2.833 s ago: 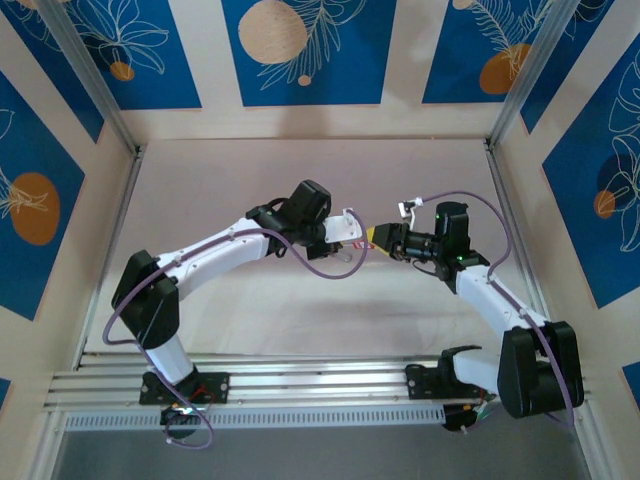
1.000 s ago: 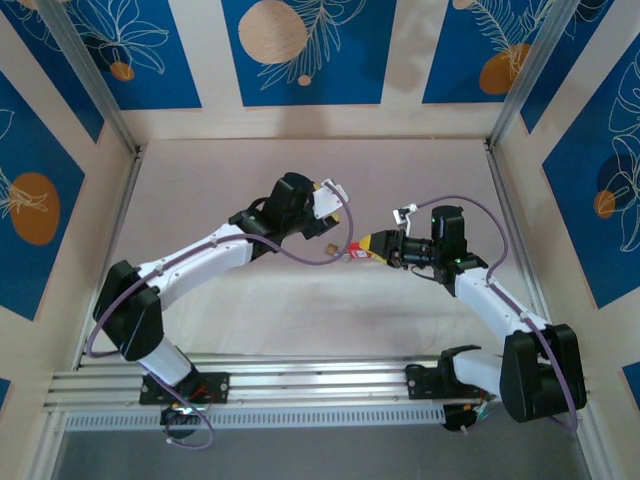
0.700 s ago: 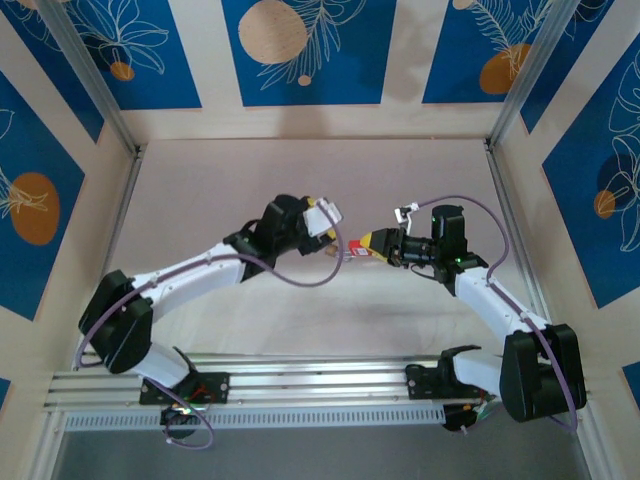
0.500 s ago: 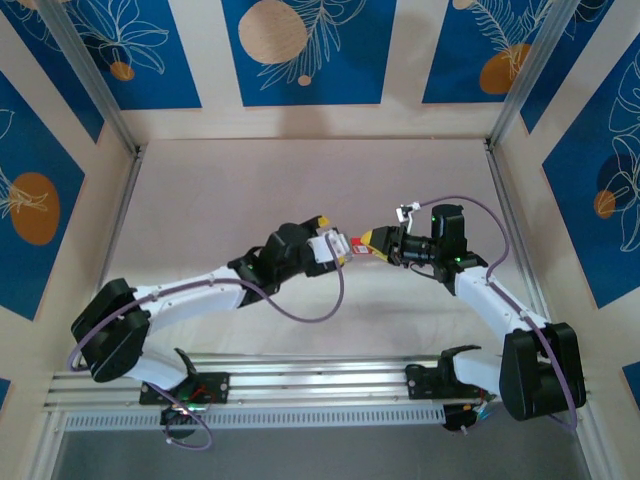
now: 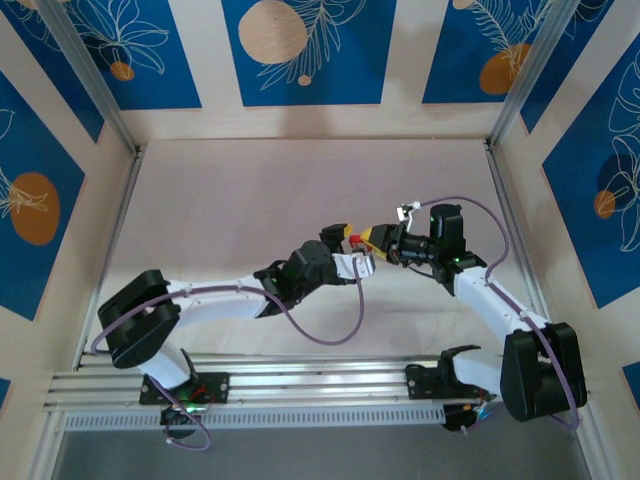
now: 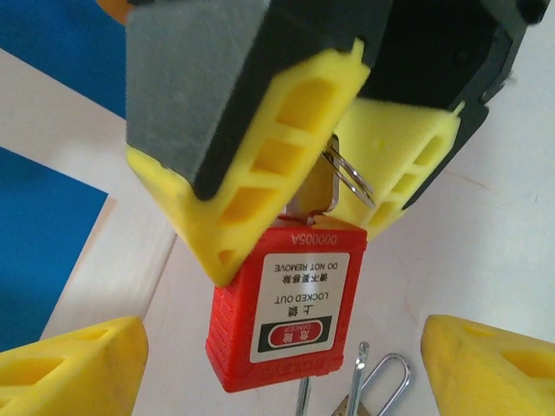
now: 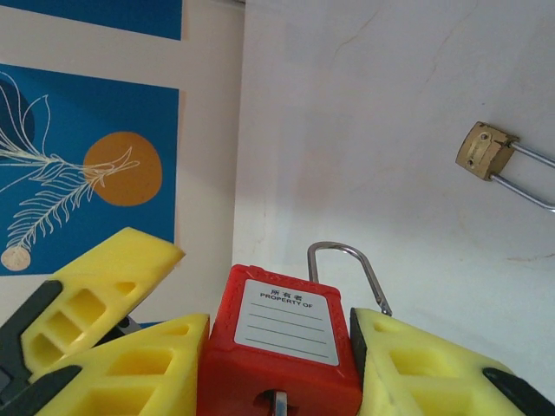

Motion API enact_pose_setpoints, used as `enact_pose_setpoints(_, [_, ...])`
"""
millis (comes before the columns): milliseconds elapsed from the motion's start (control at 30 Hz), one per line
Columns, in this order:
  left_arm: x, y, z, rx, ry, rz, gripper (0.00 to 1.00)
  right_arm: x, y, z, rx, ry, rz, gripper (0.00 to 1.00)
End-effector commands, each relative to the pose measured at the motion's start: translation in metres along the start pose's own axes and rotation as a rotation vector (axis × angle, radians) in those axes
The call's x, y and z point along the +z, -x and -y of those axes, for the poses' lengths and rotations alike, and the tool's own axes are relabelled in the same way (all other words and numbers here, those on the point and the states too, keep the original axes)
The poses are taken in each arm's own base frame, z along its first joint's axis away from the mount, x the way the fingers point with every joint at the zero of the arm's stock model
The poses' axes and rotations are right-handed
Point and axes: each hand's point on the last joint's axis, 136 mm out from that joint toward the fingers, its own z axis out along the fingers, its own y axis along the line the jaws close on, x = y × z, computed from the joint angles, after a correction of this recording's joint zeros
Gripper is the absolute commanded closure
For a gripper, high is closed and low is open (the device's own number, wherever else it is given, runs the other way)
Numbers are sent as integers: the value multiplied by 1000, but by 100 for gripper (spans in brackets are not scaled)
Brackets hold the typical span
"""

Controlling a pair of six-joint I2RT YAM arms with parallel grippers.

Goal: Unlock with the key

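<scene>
Key [image 6: 312, 195] seated in red safety padlock [image 6: 290, 321]; turn judged already made.
Noted right gripper [image 5: 368, 238] clenched on padlock body, left gripper [image 5: 350, 250] released, fingers [image 6: 78, 360] spread wide to either side, touching nothing. Found key at padlock's base between the right jaws, ring [image 6: 351, 178] attached. Saw that shackle [image 7: 342, 260] has sprung. Judged done: key turned, shackle freed.

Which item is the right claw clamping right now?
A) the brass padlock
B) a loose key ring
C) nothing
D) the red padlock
D: the red padlock sits clamped in the right claw, while the brass padlock lies apart from it.
</scene>
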Motion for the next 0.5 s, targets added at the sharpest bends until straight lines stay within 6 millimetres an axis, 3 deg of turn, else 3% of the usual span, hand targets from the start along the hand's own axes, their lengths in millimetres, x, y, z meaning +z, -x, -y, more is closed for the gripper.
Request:
enact_pose_setpoints(0, [6,15,-18,26,74,22,18,-1,0,-11,-22,27,2,74])
enact_pose_setpoints(233, [18,13,-20,52,115,10,21,1,-4,-14,-26,36,-12,74])
enact_pose_setpoints(467, [24,9,-21,71,144,-7,30,-1,-5,-15,-19,39,-10,74])
